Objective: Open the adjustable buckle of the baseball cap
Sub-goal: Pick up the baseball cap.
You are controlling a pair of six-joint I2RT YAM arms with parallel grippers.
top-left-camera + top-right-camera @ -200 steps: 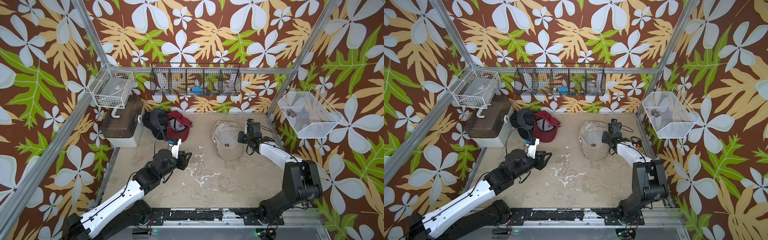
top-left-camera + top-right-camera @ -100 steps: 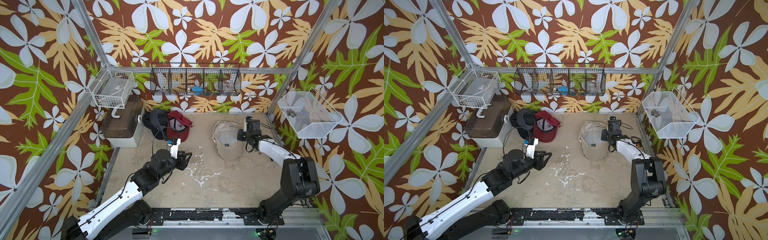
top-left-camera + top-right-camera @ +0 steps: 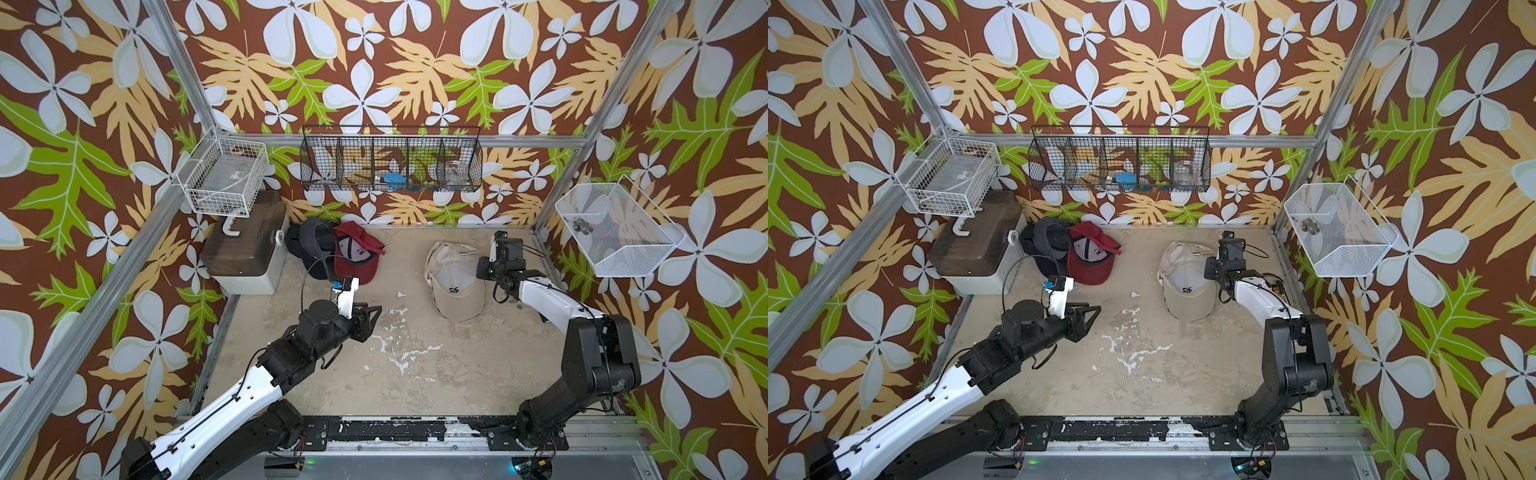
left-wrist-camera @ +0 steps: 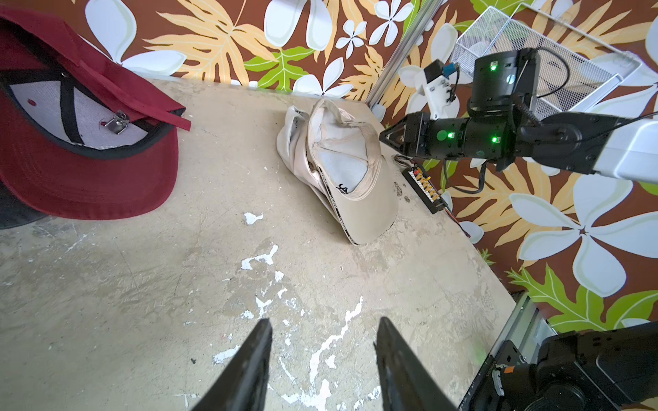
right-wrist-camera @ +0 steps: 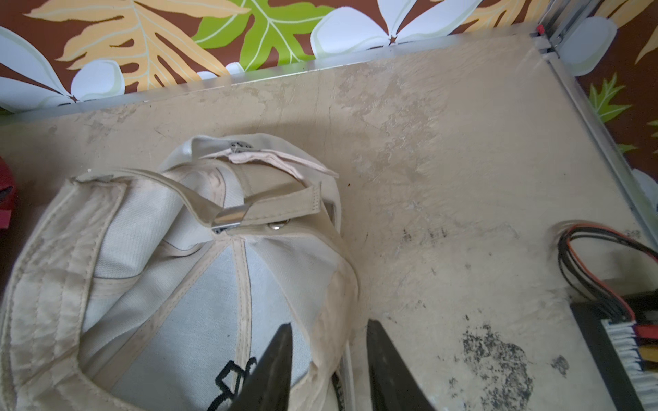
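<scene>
A beige baseball cap [image 3: 455, 282] [image 3: 1185, 282] lies upside down on the table's right side. The right wrist view shows its inside [image 5: 160, 284], with the metal buckle [image 5: 229, 217] clamped on the strap [image 5: 281, 208] across the back opening. My right gripper [image 3: 481, 269] [image 5: 329, 327] is at the cap's right edge. It is open and straddles the rim, one finger inside the cap and one outside. My left gripper [image 3: 376, 311] [image 4: 322, 323] hovers open and empty over bare table, left of the cap [image 4: 350, 167].
A red cap [image 3: 357, 257] and a dark cap [image 3: 309, 245] lie at the back left beside a brown-lidded box [image 3: 245, 249]. Wire baskets [image 3: 224, 178] [image 3: 390, 166] [image 3: 615, 232] hang on the walls. A connector board with wires [image 5: 619, 341] lies right of the beige cap.
My right gripper has barely moved and its jaws have narrowed. The left arm has shifted slightly.
</scene>
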